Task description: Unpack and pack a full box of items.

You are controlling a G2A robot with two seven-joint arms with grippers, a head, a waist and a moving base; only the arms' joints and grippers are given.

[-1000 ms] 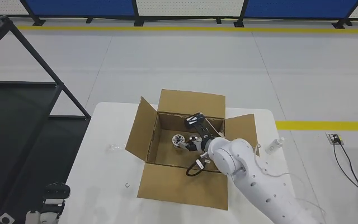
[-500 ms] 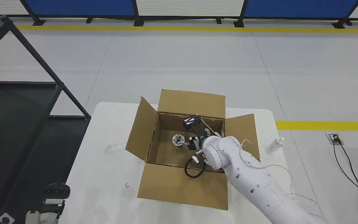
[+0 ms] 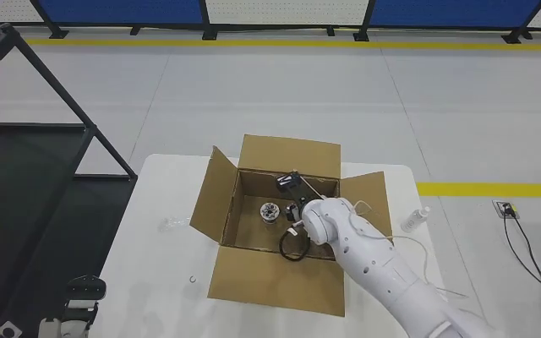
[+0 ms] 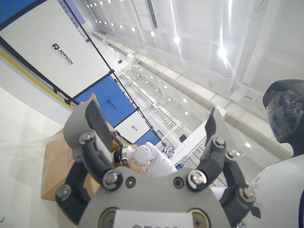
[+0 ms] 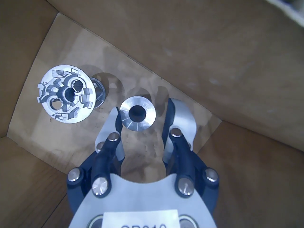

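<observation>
Closest to the robot, the left gripper (image 4: 154, 119) is held low beside the table (image 3: 161, 253) and tipped upward toward the ceiling, its ribbed pads (image 4: 97, 122) spread wide with nothing between them. The right arm (image 3: 355, 245) crosses the table from the near right corner, runs over the right flap of the open cardboard box (image 3: 290, 152) at its front right corner and bends at the wrist so that it points steeply down into the box. There the right gripper (image 5: 143, 106) hangs just above the box floor, its fingers partly open on either side of a small metal cylinder (image 5: 137, 113) that stands upright with its bored end facing up. One finger looks to be touching the cylinder's rim and the other stands a little apart, so the cylinder is straddled, not clamped. Just beyond it on the box floor stands a flanged metal part (image 5: 65, 94) with a slotted round face, near the cylinder but apart from it. Outside the box, a clear bottle (image 3: 414, 220) stands on the table past the right flap.
</observation>
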